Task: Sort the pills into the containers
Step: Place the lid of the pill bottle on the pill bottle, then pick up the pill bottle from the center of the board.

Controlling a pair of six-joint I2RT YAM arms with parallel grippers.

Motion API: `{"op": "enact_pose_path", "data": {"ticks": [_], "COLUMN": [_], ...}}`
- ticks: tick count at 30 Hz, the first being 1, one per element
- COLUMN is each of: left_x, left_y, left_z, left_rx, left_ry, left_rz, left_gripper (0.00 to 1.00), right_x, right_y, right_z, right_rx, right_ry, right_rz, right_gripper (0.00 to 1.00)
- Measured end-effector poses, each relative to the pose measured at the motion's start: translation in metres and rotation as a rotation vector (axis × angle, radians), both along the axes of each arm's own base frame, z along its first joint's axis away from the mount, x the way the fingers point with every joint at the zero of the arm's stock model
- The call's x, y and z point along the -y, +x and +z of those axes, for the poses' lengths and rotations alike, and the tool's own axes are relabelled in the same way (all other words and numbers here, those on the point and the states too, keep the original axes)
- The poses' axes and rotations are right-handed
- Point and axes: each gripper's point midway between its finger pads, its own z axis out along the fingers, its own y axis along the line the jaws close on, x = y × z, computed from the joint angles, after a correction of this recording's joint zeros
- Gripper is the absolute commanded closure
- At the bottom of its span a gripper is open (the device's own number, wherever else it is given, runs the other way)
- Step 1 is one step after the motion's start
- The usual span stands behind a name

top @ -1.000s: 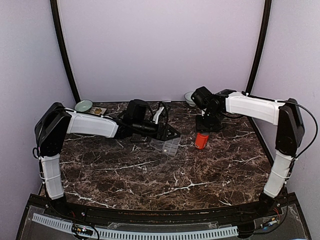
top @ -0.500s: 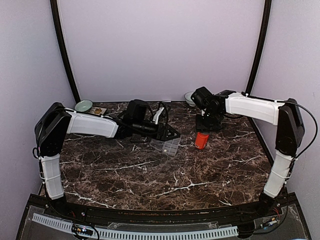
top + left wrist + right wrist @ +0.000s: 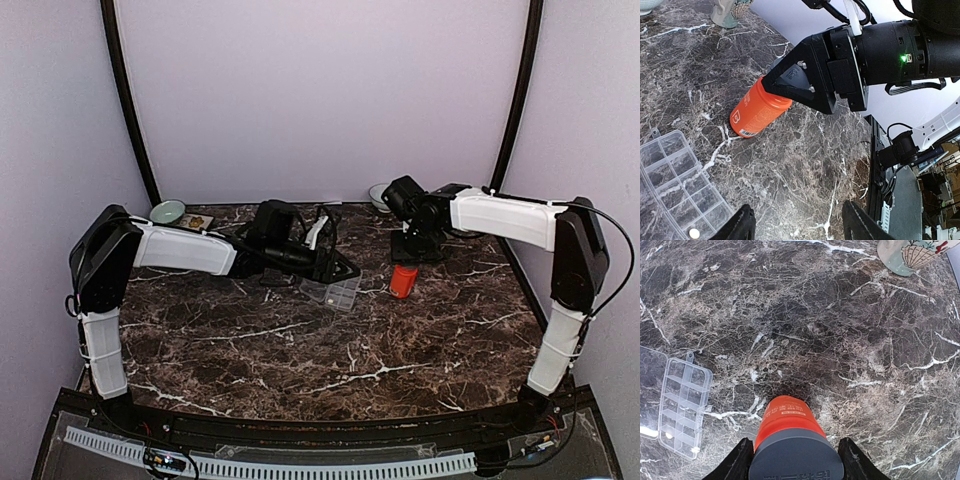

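Left arm: stretched low across the dark marble table (image 3: 300,350) towards centre; left gripper (image 3: 799,220) spread, empty (hovering at the box's edge)
Right arm: angled down from the far right; right gripper (image 3: 795,460) clamping the tilted orange cylindrical bottle with grey cap (image 3: 787,425)
Box: small flat clear-plastic organiser box (image 3: 335,291); mid-table, lid open, beside the bottle

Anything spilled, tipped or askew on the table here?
Nothing spilled. The bottle is held tilted in the right gripper with its cap on; the organiser lies flat, lid open, one white pill inside a compartment.
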Motion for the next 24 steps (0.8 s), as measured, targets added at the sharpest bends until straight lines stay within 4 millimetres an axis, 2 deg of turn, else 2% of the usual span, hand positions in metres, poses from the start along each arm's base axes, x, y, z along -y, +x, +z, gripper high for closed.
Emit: {"op": "enact_pose_path", "data": {"ticks": [14,24], "left_x": [0.000,0.000], "left_y": [0.001,0.001], "left_z": [0.000,0.000], "left_rx": [0.002,0.002], "left_ry": [0.002,0.002], "left_rz": [0.005,0.006], "left_gripper": [0.38,0.38], "right_x": [0.002,0.002], "right_y": [-0.002,-0.002], "right_z": [-0.009,-0.015], "right_rx": [-0.002,-0.001], "right_ry": [-0.011,-0.007], "right_rz": [0.003,0.006], "right_gripper": [0.45,0.38]}}
